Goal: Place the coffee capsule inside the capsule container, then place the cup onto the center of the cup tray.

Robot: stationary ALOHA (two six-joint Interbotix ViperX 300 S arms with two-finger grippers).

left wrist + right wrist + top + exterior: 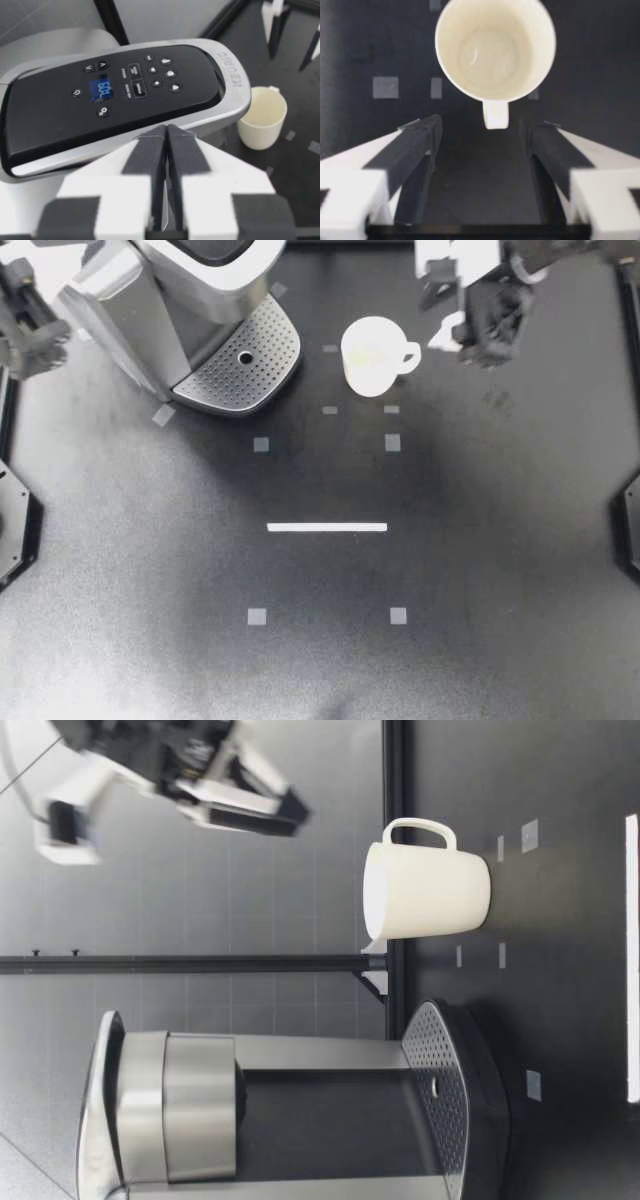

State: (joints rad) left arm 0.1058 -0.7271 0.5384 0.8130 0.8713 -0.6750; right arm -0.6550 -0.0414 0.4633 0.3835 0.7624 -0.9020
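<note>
Black tabletop (pixel 320 660) filled the scene, marked with small grey tape squares (pixel 261 444) and one white strip (pixel 327 527). A silver coffee machine (pixel 170 290) stood at the far left corner, its perforated cup tray (pixel 262 380) facing the middle of the table. The white cup (pixel 370 360) stood upright on the bare table just beside the tray, not on it, with its handle (pixel 408 358) turned toward the robot's right arm.

The right gripper (pixel 442 312) was near the cup on the handle side. From its wrist camera its fingers (pixel 417 145) were spread wide with nothing between them, and the cup (pixel 495 50) lay just ahead, the handle pointing into the gap without touching either finger. This gripper (pixel 285 810) hung in the air above the cup (pixel 425 890).

The left gripper (pixel 40 338) sat at the table's left edge beside the machine. Its fingers (pixel 150 155) were pressed together with nothing held, poised over the machine's dark control panel (pixel 115 95).
</note>
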